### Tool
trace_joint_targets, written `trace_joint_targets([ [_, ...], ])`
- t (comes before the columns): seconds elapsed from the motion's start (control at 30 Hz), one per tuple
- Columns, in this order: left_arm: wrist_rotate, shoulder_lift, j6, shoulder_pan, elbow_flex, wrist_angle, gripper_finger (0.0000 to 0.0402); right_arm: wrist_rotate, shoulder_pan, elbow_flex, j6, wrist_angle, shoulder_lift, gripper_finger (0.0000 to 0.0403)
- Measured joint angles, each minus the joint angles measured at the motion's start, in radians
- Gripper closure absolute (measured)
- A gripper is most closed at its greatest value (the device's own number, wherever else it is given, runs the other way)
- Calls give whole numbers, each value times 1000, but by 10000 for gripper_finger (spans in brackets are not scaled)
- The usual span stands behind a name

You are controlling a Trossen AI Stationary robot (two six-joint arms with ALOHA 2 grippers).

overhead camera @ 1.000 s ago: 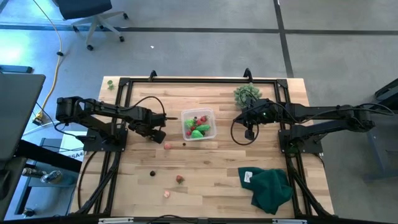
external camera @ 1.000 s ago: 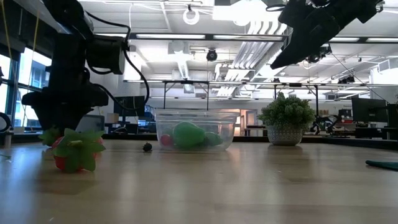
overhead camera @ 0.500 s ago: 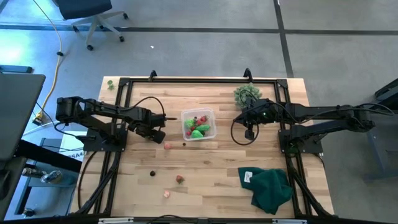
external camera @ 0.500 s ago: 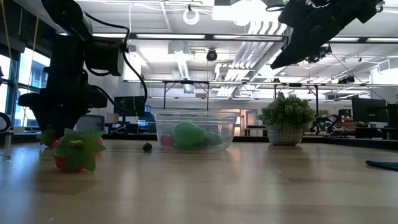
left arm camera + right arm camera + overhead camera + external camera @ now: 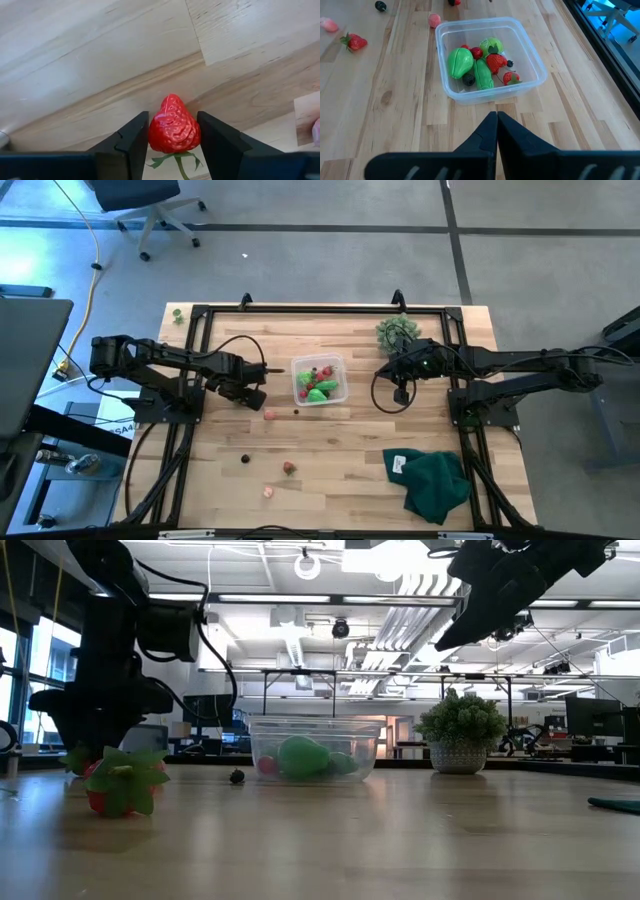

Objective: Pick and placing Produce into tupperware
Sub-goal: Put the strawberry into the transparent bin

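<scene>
Closing over the last second, the left tool [image 5: 173,132] now pinches a strawberry [image 5: 174,125] on the bench [image 5: 340,440]; lifting toward the tupperware [image 5: 320,380] looks next; right tool [image 5: 496,125] waits shut above.

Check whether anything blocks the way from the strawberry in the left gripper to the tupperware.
Nothing visible does. The left gripper is closed on the strawberry, and the table between it and the tupperware is bare.
</scene>
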Motion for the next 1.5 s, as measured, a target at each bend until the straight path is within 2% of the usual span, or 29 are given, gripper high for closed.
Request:
trace_joint_targets([
  [0.2,10,0,24,0,21,10,248,0,0,0,0,0,0,401],
  [0.43,-54,0,84,0,102,-5,248,0,0,0,0,0,0,401],
  [0.8,-174,0,280,0,355,-34,248,0,0,0,0,0,0,401],
  [1.0,-249,15,387,0,481,18,248,0,0,0,0,0,0,401],
  [1.23,-252,131,467,0,587,84,247,0,0,0,0,0,0,401],
  [1.5,-177,323,502,0,710,77,247,0,0,0,0,0,0,401],
])
